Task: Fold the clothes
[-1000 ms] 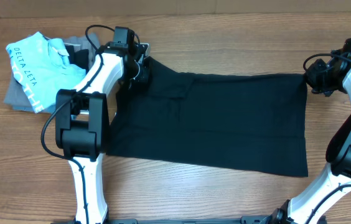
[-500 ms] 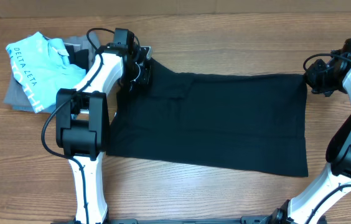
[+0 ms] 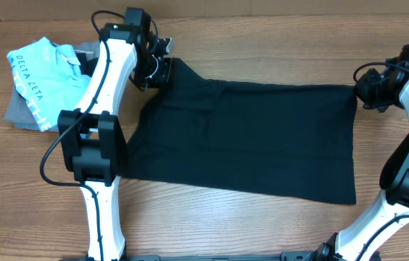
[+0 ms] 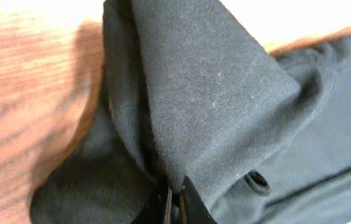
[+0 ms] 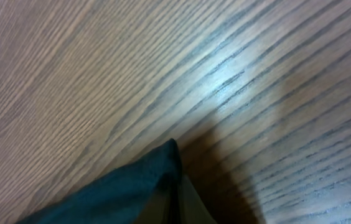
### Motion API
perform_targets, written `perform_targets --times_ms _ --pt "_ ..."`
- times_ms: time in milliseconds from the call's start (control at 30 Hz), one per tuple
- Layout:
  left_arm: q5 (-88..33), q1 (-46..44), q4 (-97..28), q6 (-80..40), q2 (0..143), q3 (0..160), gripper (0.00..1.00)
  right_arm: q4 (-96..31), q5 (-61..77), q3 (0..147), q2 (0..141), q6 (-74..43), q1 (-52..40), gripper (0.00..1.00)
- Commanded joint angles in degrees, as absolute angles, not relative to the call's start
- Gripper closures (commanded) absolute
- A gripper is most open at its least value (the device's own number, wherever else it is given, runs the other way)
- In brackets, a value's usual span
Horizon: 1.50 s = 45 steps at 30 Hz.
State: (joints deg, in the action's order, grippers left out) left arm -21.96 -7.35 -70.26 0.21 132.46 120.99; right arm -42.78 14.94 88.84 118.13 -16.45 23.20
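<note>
The clothes, one large black garment point(image 3: 248, 138), lie spread flat across the middle of the wooden table. My left gripper point(image 3: 158, 71) is at the garment's far left corner, shut on a raised fold of the black cloth point(image 4: 213, 106). The cloth peaks up out of the pinched jaws of the left gripper point(image 4: 174, 204). My right gripper point(image 3: 369, 90) sits at the far right corner. In the right wrist view, the right gripper point(image 5: 178, 202) is shut on the pointed tip of the dark cloth point(image 5: 119, 193), low over the wood.
A light blue shirt with white lettering point(image 3: 41, 76) lies at the far left on grey folded garments point(image 3: 17, 112), just left of my left arm. Bare wooden table point(image 3: 248, 232) runs along the front, and both arm bases stand at the front edge.
My left gripper closed on the garment's far left corner, then drew it up and slightly toward the far edge. The right gripper has not moved.
</note>
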Motion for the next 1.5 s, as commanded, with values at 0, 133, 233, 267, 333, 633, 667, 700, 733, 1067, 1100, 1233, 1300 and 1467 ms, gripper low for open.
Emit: perform_targets --times_ms 0,133,233,267,333,633,667,700,733,1067,1100,1233,1300,1467 --pt "-22.59 -6.79 -74.02 0.86 132.94 122.76 0.96 -43.18 13.93 89.86 116.75 -16.47 23.49 0.96" --pt "-22.26 -6.79 -75.72 1.32 132.94 122.74 0.96 -42.52 13.08 89.86 116.75 -16.25 23.49 0.91" --pt "-22.09 -6.76 -74.46 1.30 132.94 122.74 0.95 -41.78 12.36 89.86 116.75 -16.25 23.51 0.68" --pt "-22.11 -6.79 -74.04 1.30 132.94 122.74 0.95 -41.28 11.49 89.86 116.79 -16.25 23.55 0.67" --pt "-22.11 -6.81 -73.19 1.30 132.94 122.74 0.95 -40.29 10.22 89.86 116.81 -16.23 23.55 0.66" --pt "-22.13 -6.81 -71.85 1.30 132.94 122.74 0.88 -34.52 10.72 89.84 119.83 -16.21 22.39 0.67" --pt "-22.11 -6.81 -71.75 1.30 132.94 122.74 0.87 -34.26 10.72 89.84 120.27 -16.23 22.33 0.66" --pt "-22.13 -6.81 -71.70 1.30 132.94 122.74 0.86 -33.58 10.72 89.84 121.34 -16.23 22.22 0.67" --pt "-22.11 -6.81 -71.68 1.30 132.94 122.74 0.86 -33.17 10.74 89.84 121.97 -16.23 22.17 0.67" --pt "-22.11 -7.11 -71.13 1.30 132.94 122.74 0.65 -31.77 14.63 89.84 127.57 -13.37 21.69 0.66" --pt "-22.09 -7.11 -71.13 1.30 132.94 122.74 0.63 -31.73 15.11 89.84 127.92 -13.17 21.58 0.66" --pt "-22.09 -7.16 -71.13 1.30 132.97 122.74 0.60 -31.55 15.16 89.84 128.05 -12.97 21.32 0.68" --pt "-22.06 -7.16 -71.13 1.30 132.97 122.74 0.60 -31.81 17.21 89.84 128.05 -11.46 21.32 0.73" --pt "-22.04 -7.16 -71.22 1.30 132.97 122.74 0.60 -32.21 18.98 89.84 128.05 -9.98 21.32 0.84"
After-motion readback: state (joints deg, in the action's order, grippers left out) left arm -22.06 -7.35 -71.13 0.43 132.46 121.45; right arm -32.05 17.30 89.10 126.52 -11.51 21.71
